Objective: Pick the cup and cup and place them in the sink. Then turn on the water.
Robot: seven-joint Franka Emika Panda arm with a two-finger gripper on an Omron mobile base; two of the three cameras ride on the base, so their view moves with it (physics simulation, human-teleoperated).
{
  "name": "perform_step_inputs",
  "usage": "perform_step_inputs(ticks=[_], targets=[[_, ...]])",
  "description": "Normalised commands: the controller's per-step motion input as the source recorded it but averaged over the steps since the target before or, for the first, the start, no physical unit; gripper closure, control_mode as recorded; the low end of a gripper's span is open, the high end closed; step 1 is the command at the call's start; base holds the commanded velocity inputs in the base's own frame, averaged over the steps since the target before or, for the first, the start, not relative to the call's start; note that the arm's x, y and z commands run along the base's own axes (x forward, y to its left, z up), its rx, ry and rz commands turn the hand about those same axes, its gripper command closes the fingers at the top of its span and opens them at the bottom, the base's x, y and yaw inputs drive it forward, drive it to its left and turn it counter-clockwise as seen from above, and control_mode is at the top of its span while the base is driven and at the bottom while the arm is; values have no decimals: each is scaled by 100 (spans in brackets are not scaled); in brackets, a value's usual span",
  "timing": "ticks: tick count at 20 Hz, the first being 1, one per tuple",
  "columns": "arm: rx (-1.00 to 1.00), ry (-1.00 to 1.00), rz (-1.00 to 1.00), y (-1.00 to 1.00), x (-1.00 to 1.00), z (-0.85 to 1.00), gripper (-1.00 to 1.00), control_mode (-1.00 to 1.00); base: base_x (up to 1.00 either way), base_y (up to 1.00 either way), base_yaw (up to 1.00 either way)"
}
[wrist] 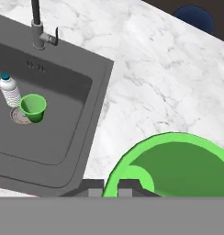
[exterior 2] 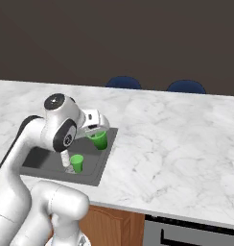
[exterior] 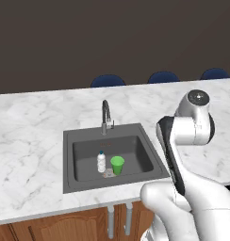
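I have the jaws clamped on the rim of one green cup (exterior 2: 99,140), held above the white marble worktop (exterior 2: 176,139) at the sink's (exterior: 69,162) right edge. The second cup (exterior: 117,164) stands upright in the basin, just beside a white bottle (exterior: 101,161).

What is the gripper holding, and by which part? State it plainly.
The gripper is shut on a green cup, gripped at its rim, one finger inside the mouth and one outside. The other cup stands in the sink.
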Motion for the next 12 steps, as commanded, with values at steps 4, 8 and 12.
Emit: perform_step_inputs(ticks=[4, 8, 12], targets=[[-16, 15, 9, 99, -10, 0, 100, -100, 0, 0, 0], [-9, 12, 11, 83, -5, 4, 100, -100, 0, 0, 0], [0, 2, 7, 71, -1, 0, 100, -100, 0, 0, 0]])
